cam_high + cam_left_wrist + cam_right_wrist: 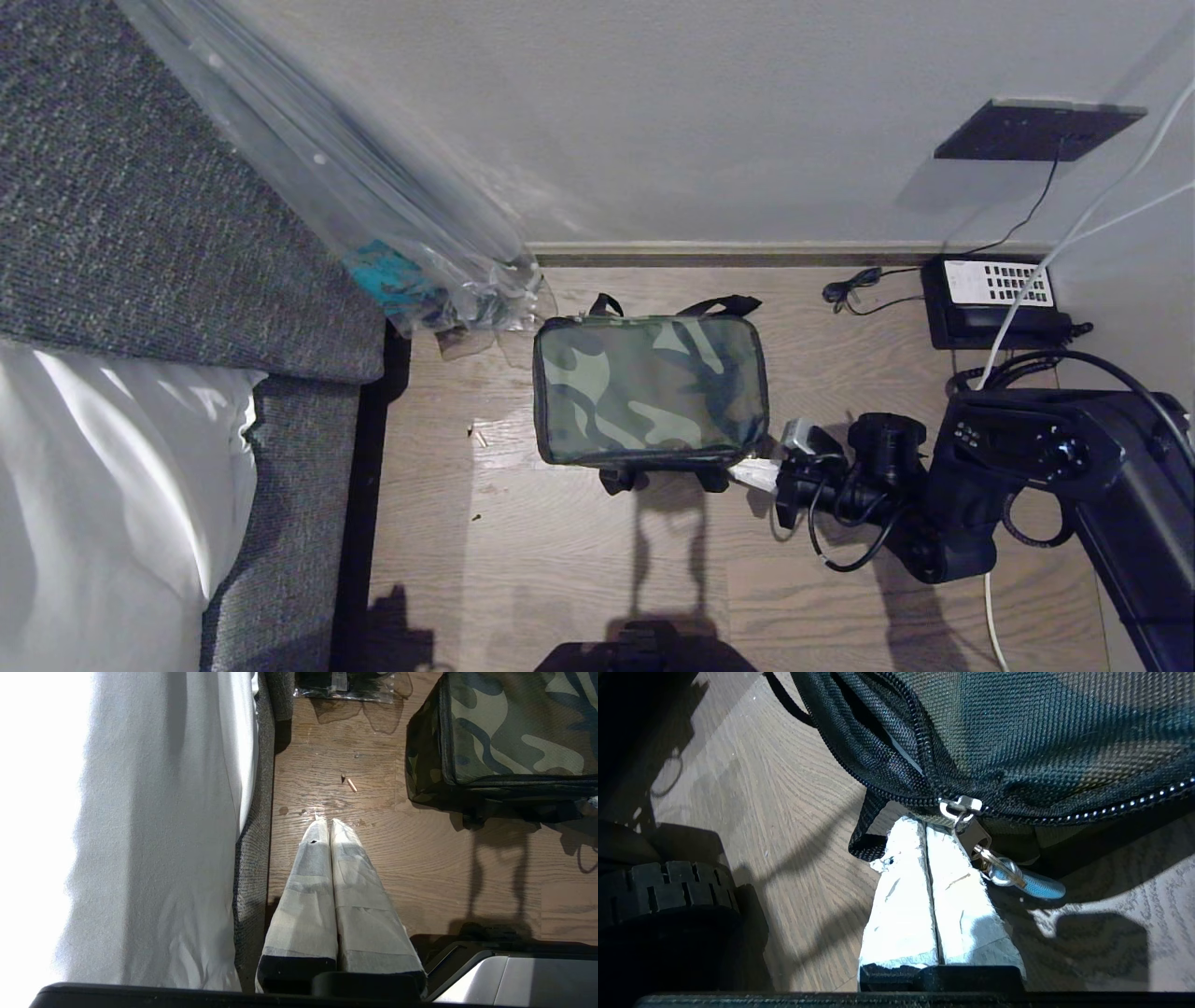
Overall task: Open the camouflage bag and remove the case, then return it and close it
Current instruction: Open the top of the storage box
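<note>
The camouflage bag (651,387) lies flat on the wooden floor with its green patterned top up and its black straps at the front and back. My right gripper (752,472) is at the bag's front right corner, shut with nothing between its fingers. In the right wrist view its taped fingertips (926,823) touch the bag's edge just below the zip. The metal zip slider (961,806) and its blue cord pull (1036,885) hang beside one finger, outside the grip. The case is hidden. My left gripper (329,822) hangs shut over the floor beside the bed.
A clear plastic-wrapped umbrella (401,233) leans behind the bag's left corner. A grey bed edge with a white sheet (112,448) lines the left side. A black telephone with a white keypad (994,303) and cables sits by the wall at right. My base wheel (668,896) is close by.
</note>
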